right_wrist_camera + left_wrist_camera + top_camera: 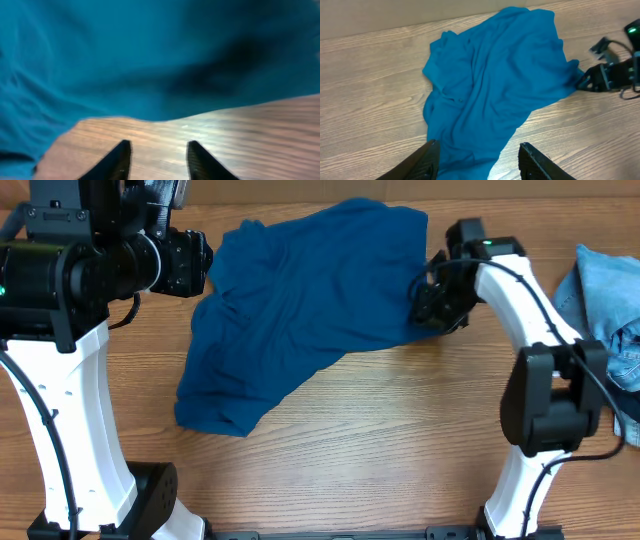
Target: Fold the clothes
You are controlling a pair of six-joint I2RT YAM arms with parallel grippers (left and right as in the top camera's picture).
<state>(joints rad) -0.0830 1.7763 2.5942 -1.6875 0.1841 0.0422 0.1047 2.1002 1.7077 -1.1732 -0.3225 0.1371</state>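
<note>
right claw [158, 143]: released, jaws apart, only bare wood between them. Low over the table, shirt hem just ahead of the tips.
left claw [478, 145]: released too, nothing between the jaws. Raised at the shirt's left side, not touching by my read.
shirt [300, 310]: crumpled and unfolded, mid-table between the arms. One lobe trails toward the left arm's base, and the right edge is just beside the right claw.
step (my read): right side lining up on the hem, no fold made yet.
risk 1: right tips go in too low, scrape the wood and shove the hem away instead of getting under it.
risk 2: pinch lands where the cloth is doubled, takes two layers and drags the whole bunch, so no clean flap.
risk 3: one-sided pull with the left holding nothing, so the shirt slides on the smooth top rather than folding.
risk 4: right wrist view is close and blurred, so the hem line is hard to judge.
shirt material: deep blue, matte, soft knit, no print. Limp, with long diagonal creases and an irregular outline. Collar and sleeves are hard to pick out.
table [380, 440]: light wood grain, flat, slight sheen.
denim [610, 300]: pale blue heap at the right edge, looks stiffer, well apart from the shirt.
</note>
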